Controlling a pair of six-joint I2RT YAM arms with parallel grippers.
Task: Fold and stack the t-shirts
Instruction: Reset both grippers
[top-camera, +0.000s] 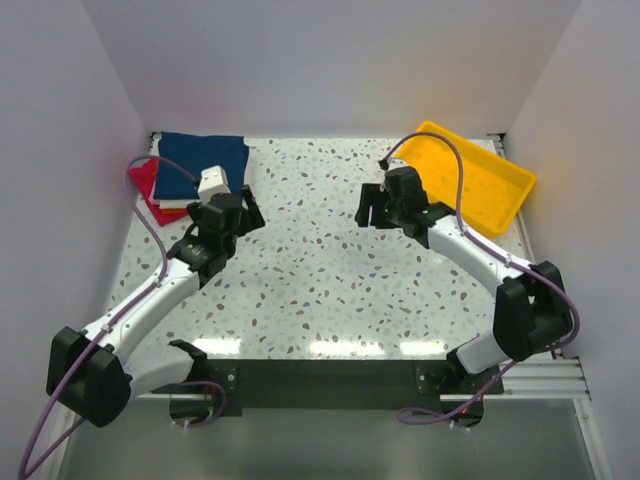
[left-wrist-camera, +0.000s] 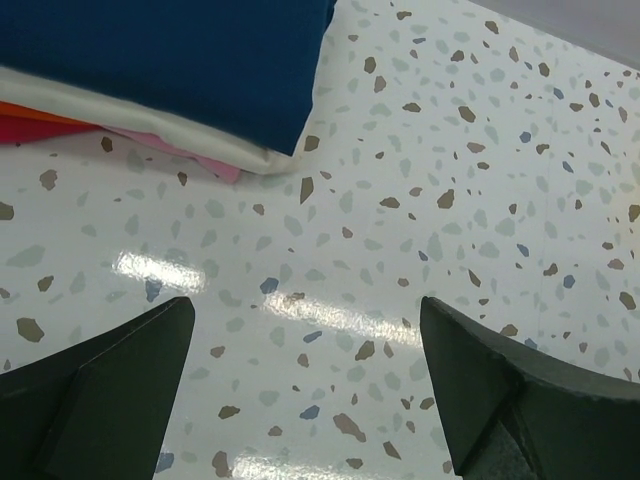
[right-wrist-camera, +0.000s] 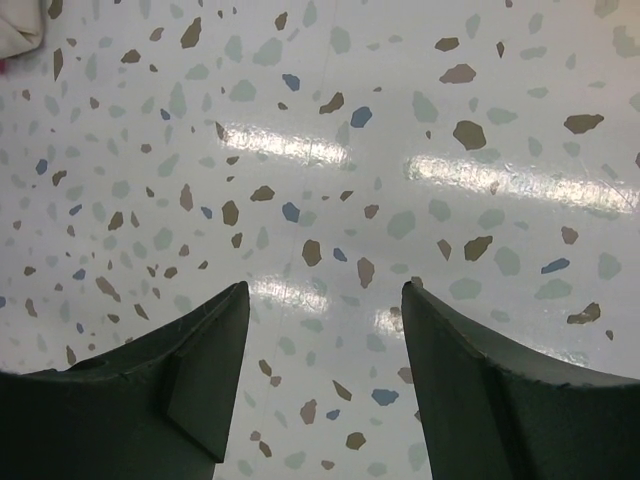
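Note:
The folded t-shirts lie stacked at the table's back left, the navy one (top-camera: 205, 160) on top and a red one (top-camera: 148, 182) sticking out beneath it. In the left wrist view the navy shirt (left-wrist-camera: 170, 60) rests on a cream layer (left-wrist-camera: 205, 140), with pink (left-wrist-camera: 195, 162) and red (left-wrist-camera: 30, 125) edges under that. My left gripper (top-camera: 246, 208) hovers just in front of the stack's right corner. It (left-wrist-camera: 307, 325) is wide open over bare table. My right gripper (top-camera: 368, 210) hangs over the middle of the table. It (right-wrist-camera: 325, 300) is open, with nothing between its fingers.
A yellow plastic tray (top-camera: 480, 180) sits tilted at the back right. White walls close off the left, right and back sides. A cream corner of the stack (right-wrist-camera: 18, 30) shows at the upper left of the right wrist view.

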